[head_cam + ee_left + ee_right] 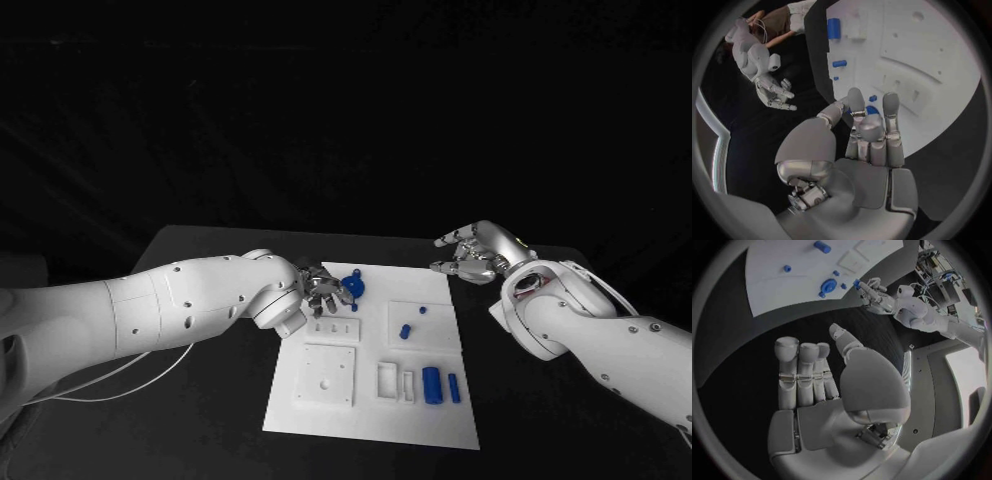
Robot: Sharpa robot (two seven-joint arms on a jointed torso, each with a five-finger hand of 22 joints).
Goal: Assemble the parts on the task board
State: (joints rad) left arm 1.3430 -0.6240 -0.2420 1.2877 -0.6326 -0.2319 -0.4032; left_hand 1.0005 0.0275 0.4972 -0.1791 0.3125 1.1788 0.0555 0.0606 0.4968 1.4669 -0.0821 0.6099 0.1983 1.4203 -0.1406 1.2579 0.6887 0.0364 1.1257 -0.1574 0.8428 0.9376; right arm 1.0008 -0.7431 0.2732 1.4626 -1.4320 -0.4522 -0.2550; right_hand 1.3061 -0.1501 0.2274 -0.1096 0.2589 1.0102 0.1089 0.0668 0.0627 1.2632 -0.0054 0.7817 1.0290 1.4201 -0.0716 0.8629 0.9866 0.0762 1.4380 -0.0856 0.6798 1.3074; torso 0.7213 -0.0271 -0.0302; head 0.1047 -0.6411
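Board (329,400) carries blue parts (441,385) on its surface; left hand (320,297) fingers a small blue piece (352,288), grip unclear, right hand (476,255) open, empty.

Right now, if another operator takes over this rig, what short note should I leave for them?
Left hand: at the far left corner of the task board, fingertips at a small blue part; I cannot tell whether it grips the part.
Right hand: open, holding nothing, over the black table beyond the board's far right corner.
Other blue parts: two cylinders lying flat near the front right, small pieces mid-board.
Done: nothing clearly. Left: the assembly.
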